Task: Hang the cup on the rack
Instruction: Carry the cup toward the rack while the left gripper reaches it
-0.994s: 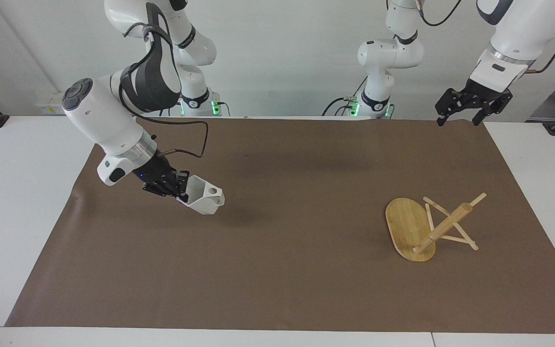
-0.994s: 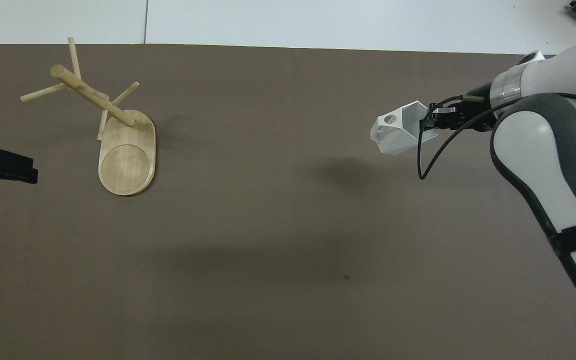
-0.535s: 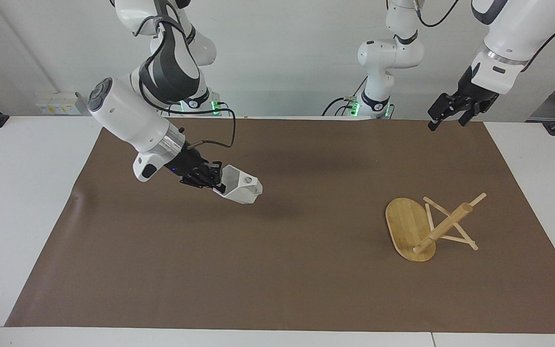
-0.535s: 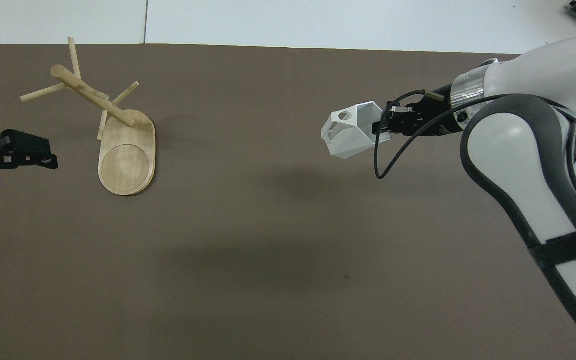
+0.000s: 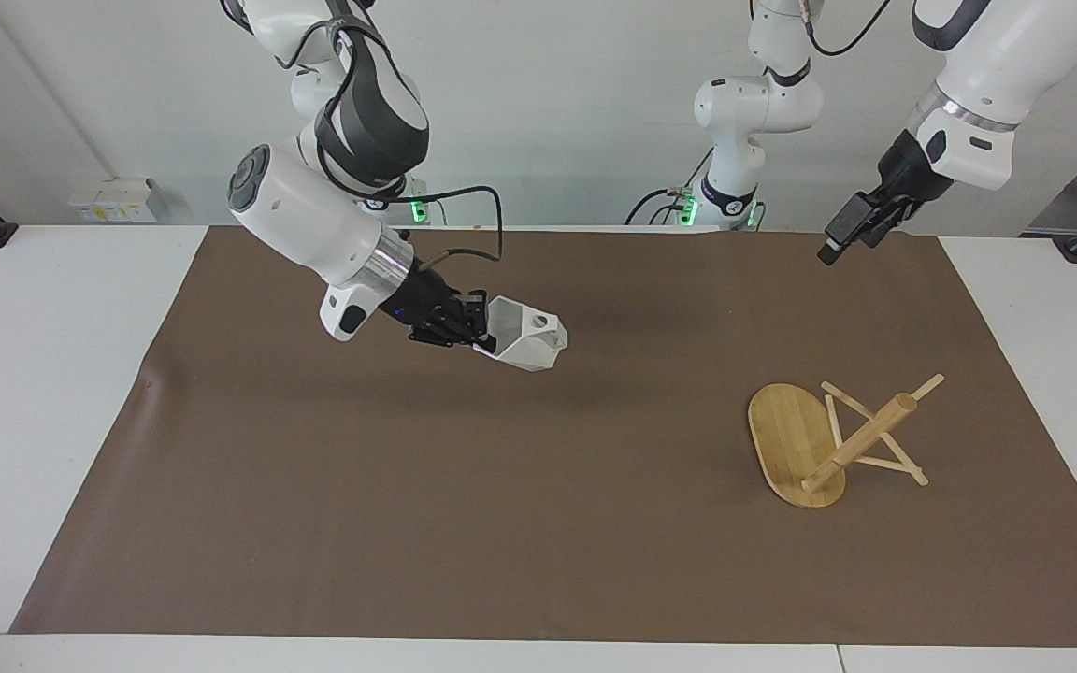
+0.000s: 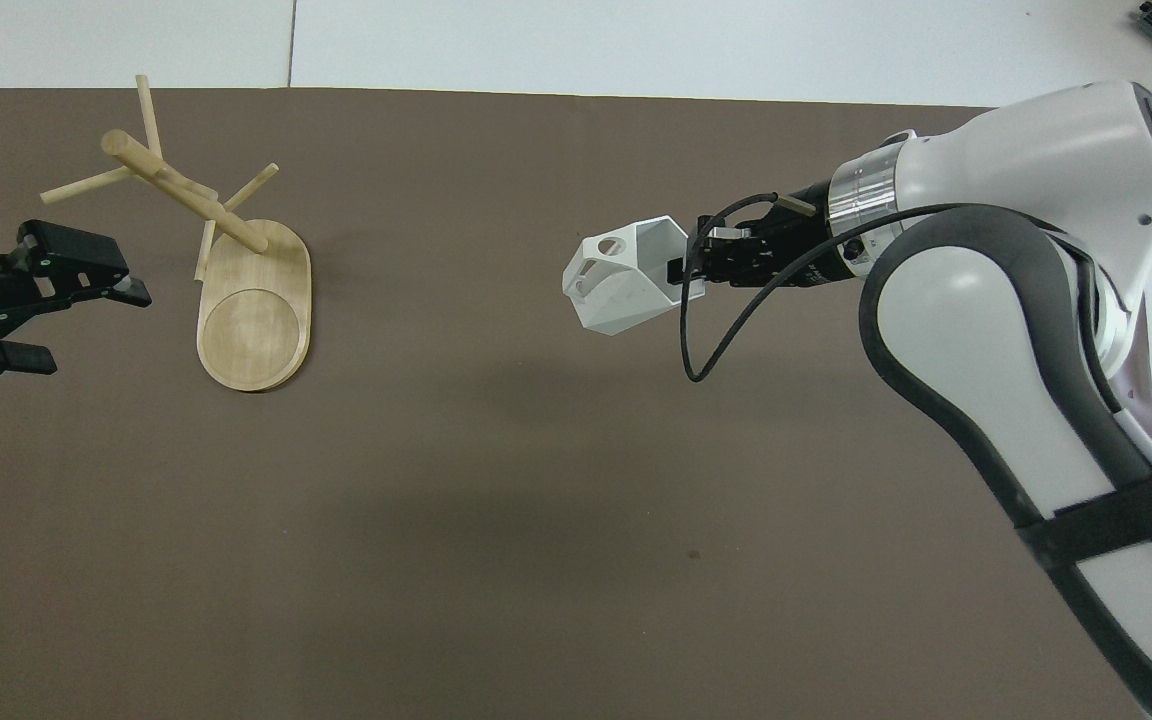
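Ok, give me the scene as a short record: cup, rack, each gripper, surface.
cup: small white faceted mug, tilted, up in the air over the mat's middle, clamped at its rim
rack: light bamboo mug tree with oval base, standing on the mat at the left arm's end, pegs bare
right gripper: shut on the cup
left gripper: open, holds nothing, in the air beside the rack
surface: brown mat on a white table
task state: cup not yet hung
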`<move>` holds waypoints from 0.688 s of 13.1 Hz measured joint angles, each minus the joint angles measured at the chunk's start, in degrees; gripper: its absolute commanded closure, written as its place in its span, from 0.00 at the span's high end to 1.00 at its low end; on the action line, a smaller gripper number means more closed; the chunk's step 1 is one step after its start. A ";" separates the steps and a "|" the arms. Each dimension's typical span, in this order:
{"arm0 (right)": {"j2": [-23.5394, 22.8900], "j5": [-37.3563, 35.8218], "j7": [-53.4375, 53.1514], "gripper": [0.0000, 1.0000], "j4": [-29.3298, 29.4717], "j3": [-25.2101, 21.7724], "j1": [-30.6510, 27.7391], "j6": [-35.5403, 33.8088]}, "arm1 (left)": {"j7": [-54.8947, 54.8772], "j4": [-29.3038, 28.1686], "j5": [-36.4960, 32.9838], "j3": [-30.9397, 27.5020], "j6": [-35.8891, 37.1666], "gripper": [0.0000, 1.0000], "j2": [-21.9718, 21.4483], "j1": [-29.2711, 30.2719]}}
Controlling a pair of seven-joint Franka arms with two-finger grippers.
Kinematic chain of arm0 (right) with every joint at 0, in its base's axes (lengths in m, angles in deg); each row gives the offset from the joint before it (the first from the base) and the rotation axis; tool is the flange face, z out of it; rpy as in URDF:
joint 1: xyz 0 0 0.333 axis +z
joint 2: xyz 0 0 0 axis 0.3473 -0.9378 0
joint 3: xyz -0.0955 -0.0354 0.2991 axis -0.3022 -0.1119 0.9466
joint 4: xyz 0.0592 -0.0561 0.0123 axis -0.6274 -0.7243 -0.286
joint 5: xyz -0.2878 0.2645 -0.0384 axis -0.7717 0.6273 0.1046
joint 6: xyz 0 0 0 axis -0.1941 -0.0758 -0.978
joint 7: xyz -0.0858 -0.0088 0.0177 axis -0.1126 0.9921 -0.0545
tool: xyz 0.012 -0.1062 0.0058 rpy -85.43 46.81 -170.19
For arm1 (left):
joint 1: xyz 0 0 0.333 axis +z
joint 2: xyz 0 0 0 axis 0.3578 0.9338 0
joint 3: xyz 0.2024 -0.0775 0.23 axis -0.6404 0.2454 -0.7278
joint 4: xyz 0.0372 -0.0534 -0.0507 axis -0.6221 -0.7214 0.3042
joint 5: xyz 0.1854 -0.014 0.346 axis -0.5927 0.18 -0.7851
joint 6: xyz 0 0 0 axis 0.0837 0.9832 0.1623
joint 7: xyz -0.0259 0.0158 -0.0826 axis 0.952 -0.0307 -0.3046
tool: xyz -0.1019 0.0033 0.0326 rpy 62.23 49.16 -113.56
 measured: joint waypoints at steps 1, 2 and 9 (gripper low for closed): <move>-0.06 1.67 -1.78 0.00 -0.04 1.14 0.06 1.72 | 2.61 -0.93 1.85 -0.13 -0.78 1.00 -0.23 0.07; -0.14 2.43 -3.94 0.00 -0.06 2.63 0.16 3.67 | 5.24 -1.61 3.78 -0.32 -1.25 1.00 -0.37 0.14; -0.63 9.63 -8.26 0.00 -0.93 11.06 0.70 11.96 | 29.65 -3.05 14.86 -0.58 -0.39 1.00 1.60 0.61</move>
